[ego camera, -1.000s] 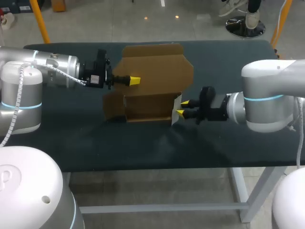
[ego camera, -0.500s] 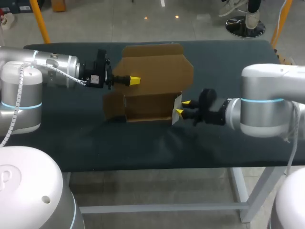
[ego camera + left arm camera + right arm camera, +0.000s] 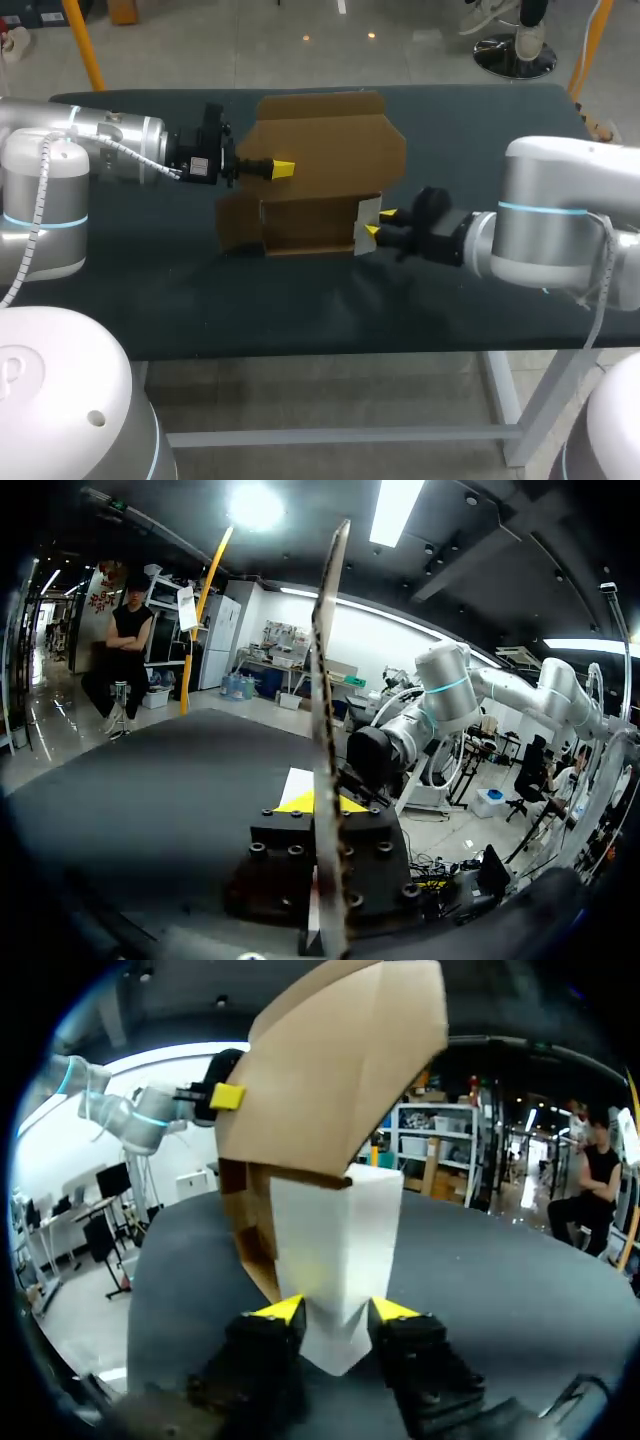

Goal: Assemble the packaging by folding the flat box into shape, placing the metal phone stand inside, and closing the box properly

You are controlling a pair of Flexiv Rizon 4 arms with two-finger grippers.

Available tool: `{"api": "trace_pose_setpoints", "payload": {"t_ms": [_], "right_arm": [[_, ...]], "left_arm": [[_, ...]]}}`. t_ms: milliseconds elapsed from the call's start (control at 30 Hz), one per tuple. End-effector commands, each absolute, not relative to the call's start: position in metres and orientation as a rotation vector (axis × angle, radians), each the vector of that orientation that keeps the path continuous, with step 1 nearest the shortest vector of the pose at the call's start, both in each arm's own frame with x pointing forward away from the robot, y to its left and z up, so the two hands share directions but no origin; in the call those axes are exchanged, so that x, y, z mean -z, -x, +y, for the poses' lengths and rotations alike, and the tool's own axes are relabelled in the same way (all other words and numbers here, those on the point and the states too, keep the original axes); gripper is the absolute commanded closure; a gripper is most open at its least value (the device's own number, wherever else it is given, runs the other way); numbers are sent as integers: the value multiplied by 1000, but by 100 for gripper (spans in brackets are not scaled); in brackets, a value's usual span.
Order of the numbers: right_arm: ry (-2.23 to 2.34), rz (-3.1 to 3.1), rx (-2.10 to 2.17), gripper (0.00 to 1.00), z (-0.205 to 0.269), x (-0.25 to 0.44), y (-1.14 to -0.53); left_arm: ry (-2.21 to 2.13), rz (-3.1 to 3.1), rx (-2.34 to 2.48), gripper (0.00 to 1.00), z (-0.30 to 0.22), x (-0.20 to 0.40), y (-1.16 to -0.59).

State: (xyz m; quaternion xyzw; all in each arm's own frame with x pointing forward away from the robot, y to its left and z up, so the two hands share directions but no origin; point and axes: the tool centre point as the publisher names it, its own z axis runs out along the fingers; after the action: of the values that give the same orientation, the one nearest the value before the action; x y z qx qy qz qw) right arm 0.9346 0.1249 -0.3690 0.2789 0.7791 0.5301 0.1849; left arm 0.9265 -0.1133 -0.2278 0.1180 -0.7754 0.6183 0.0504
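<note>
A partly folded brown cardboard box (image 3: 325, 150) is seen on the dark table top (image 3: 480, 130), in the upper middle of the head view. Its broad back panel is raised behind a lower open tray part, and a brown side flap is spread out at the tray's left end. At the tray's right end a white-faced side flap (image 3: 367, 214) is stood up.

The left gripper (image 3: 283, 168) is brought in from the left edge of the frame and is held at the left part of the raised panel. In the left wrist view the panel (image 3: 325, 680) is seen edge-on, upright, running straight through the gripper's middle. The jaws are closed narrowly on that panel, with a yellow tip showing just beside the cardboard.

The right gripper (image 3: 380, 223) is brought in from the right side of the frame and is set against the white-faced flap at the tray's right end. In the right wrist view the flap (image 3: 335, 1250) is seen directly ahead, with its lower corner dipping between the two yellow fingertips (image 3: 278, 1310). The jaws are held moderately apart and no pinch on the flap is made out. Beyond the flap, the brown panel (image 3: 330, 1070) is seen rising, with the left gripper's yellow tip at its far edge.
</note>
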Motion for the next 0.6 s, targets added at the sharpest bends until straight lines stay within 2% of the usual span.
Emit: {"api": "trace_pose_setpoints", "payload": {"t_ms": [33, 600], "right_arm": [[-838, 2106, -1455, 56, 132, 375, -937], [-956, 2010, -1398, 56, 135, 376, -942]], "left_arm": [[-359, -2361, -1880, 100, -114, 231, -927], [-359, -2361, -1880, 100, -114, 231, -927]]}}
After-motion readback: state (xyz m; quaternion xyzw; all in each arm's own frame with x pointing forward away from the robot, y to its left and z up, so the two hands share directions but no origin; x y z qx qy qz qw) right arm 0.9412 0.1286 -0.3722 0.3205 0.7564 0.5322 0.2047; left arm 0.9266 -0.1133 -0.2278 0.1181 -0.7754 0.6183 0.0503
